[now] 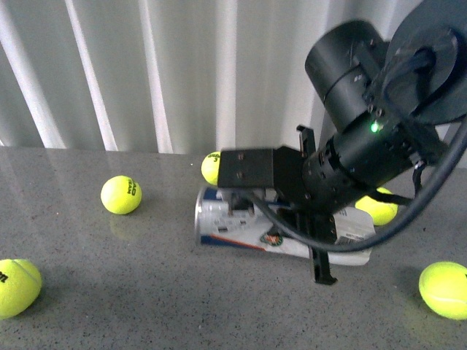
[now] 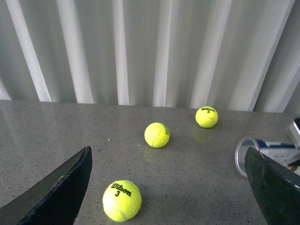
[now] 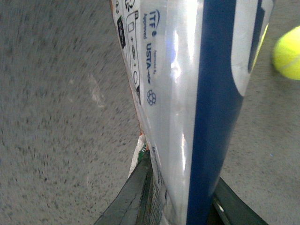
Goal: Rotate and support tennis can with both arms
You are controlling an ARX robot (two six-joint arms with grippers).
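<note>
The tennis can (image 1: 237, 224) lies on its side on the grey table, its silver rim facing left. My right gripper (image 1: 314, 211) reaches over the can's right half and is shut on it. One finger is behind the can and the other finger (image 1: 322, 264) is in front. In the right wrist view the can (image 3: 187, 89) fills the gap between the two dark fingers (image 3: 133, 197). My left gripper (image 2: 168, 197) is open, with a tennis ball in view between its fingers. In the left wrist view the can's open rim (image 2: 242, 154) shows just inside the right-hand finger (image 2: 274, 187), apart from it. The left arm is outside the front view.
Several yellow-green tennis balls lie loose: one ball (image 1: 120, 195) left of the can, one ball (image 1: 16, 286) at the near left, one ball (image 1: 444, 289) at the near right, others (image 1: 211, 167) (image 1: 379, 206) behind the can. White slatted curtains (image 1: 146, 73) back the table. A ball (image 2: 122, 200) lies between the left fingers.
</note>
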